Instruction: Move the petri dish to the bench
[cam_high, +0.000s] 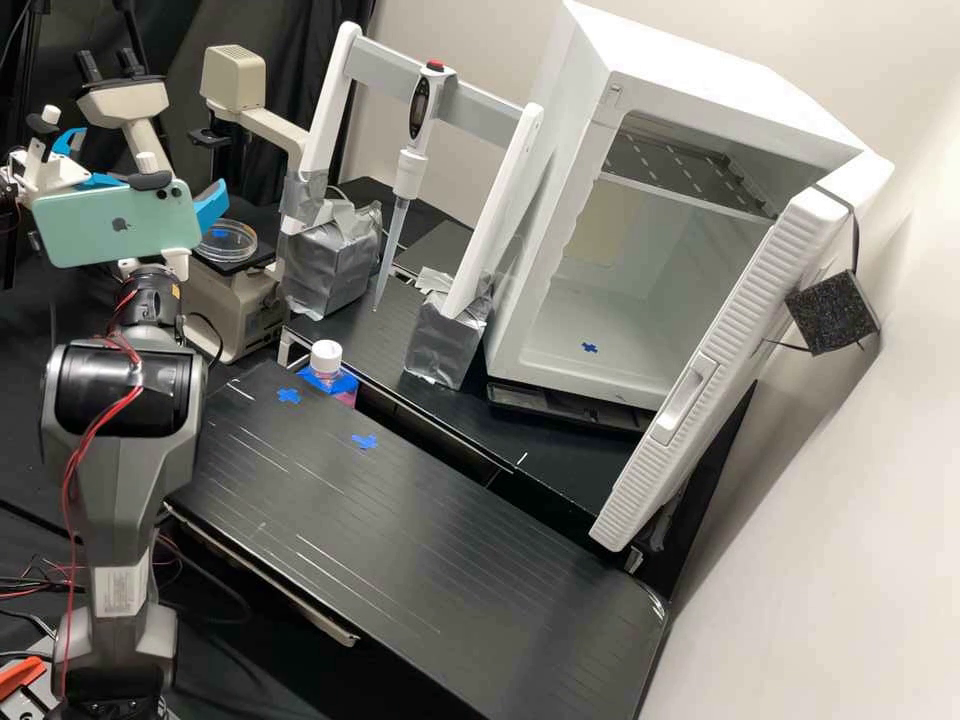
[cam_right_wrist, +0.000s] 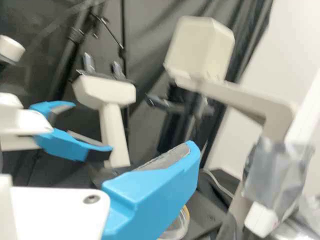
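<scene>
Progress, judged from how things lie, looks close to nil: the petri dish (cam_high: 239, 244) sits flat on the stage of the microscope (cam_high: 225, 312), and the tabletop (cam_high: 400, 545) where it should end up is lower and nearer the arm's base. The pincer (cam_high: 211, 205) is raised beside the microscope, near the dish but apart from it. It appears released and empty; in the wrist view one blue finger (cam_right_wrist: 152, 192) has its grey pad bare, with nothing pressed against it, and part of the dish's clear rim is visible just past that finger. So reaching in is likely the step in hand, and the grasp, lift, carry, lowering and letting go all seem left to do. Two blue tape crosses, one farther back (cam_high: 288, 396) and one nearer the middle (cam_high: 364, 441), mark the tabletop; either might be meant as the landing spot, though nothing settles which. The next move probably calls for lowering the pincer until its fingers straddle the dish's wall, then closing gently, since a low, smooth dish could slide on the stage or tip if caught off centre.
</scene>
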